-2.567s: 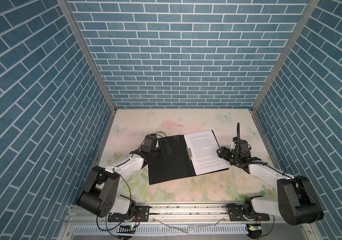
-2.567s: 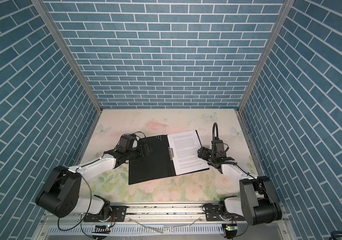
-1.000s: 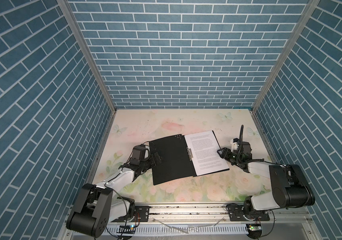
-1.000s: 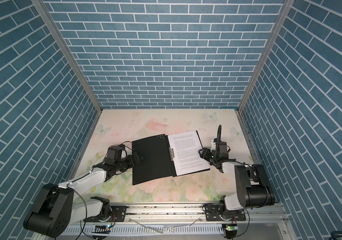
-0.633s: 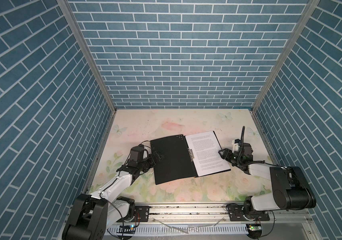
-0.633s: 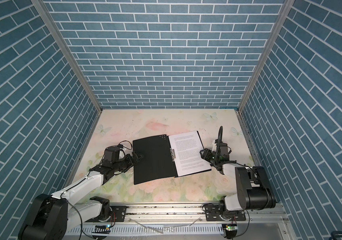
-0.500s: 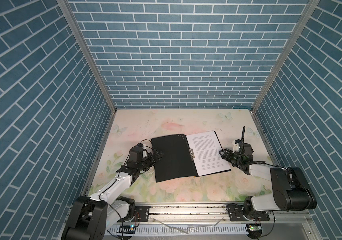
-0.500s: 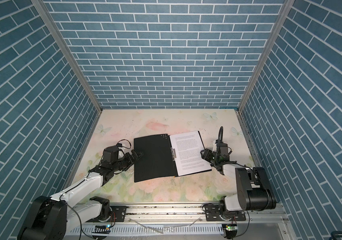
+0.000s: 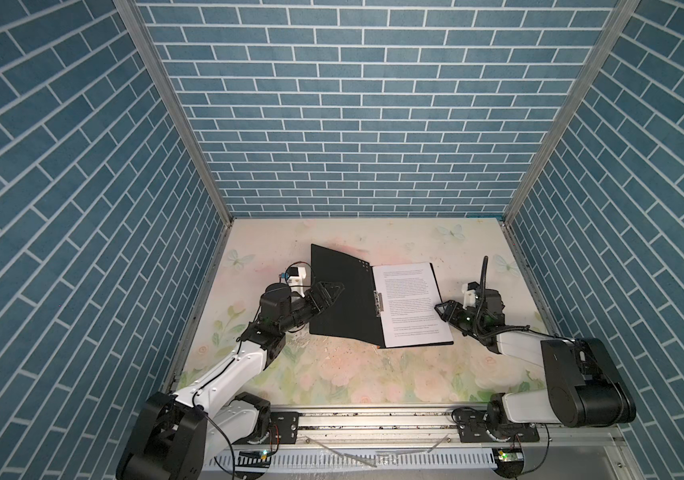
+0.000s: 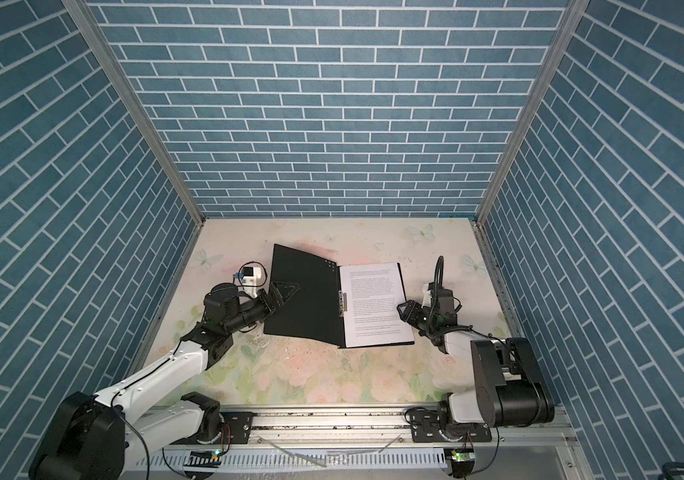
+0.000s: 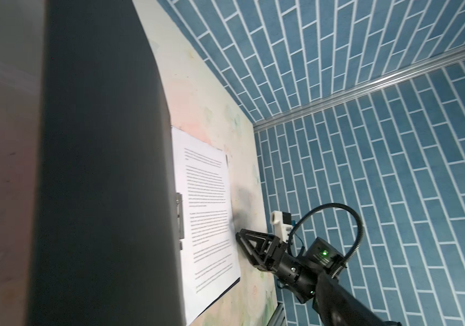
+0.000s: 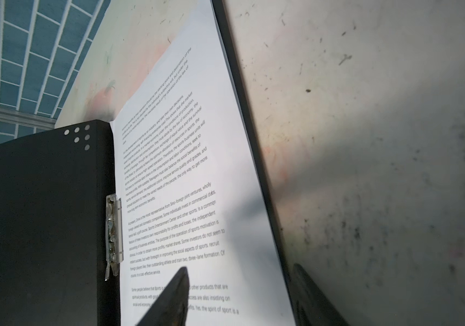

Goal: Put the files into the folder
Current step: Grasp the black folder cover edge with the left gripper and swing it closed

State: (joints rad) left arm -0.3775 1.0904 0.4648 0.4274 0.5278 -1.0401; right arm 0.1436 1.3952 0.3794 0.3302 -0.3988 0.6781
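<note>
Left gripper (image 9: 327, 292), jaws wide and empty, propped up the left cover (image 9: 338, 266) of the flat black rectangular folder (image 9: 357, 316); closing appeared to be in hand. That cover needed swinging toward 3 o'clock over the white printed paper files (image 9: 411, 307), whose 3 o'clock edge the half-spread right gripper (image 9: 443, 309) straddled.

A robot test booth (lab-like): printed brick wall panels (image 9: 353, 104), floral tabletop (image 9: 353, 374), aluminium mounting rail (image 9: 373, 419)
</note>
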